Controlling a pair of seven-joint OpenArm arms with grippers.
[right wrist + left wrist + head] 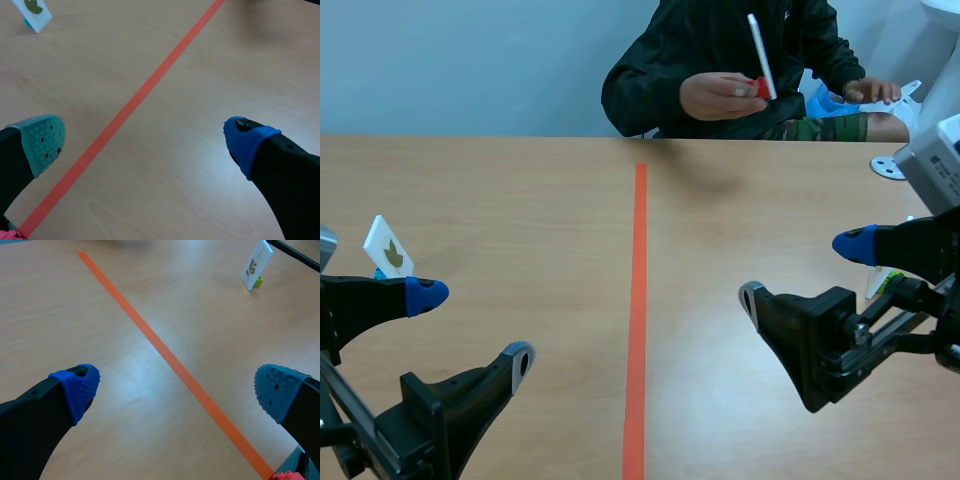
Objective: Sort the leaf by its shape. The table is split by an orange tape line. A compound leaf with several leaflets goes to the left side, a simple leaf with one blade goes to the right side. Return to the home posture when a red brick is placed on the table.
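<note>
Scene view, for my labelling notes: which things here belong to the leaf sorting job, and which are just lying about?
Job: simple-leaf card on blue stand; compound-leaf card on green stand; card with red base in the person's hand; left tool and right tool, both open.
Lying about: white round disc on the table; blue bag by the person's other hand.

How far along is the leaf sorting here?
Done: two leaf cards stand on the table, the seemingly single-blade card left of the orange tape line, the several-leaflet card right of it, which looks swapped against the rule. In hand: nothing; the left gripper and right gripper are open and empty. Left: the person holds a white card on a red piece, not yet set down.
</note>
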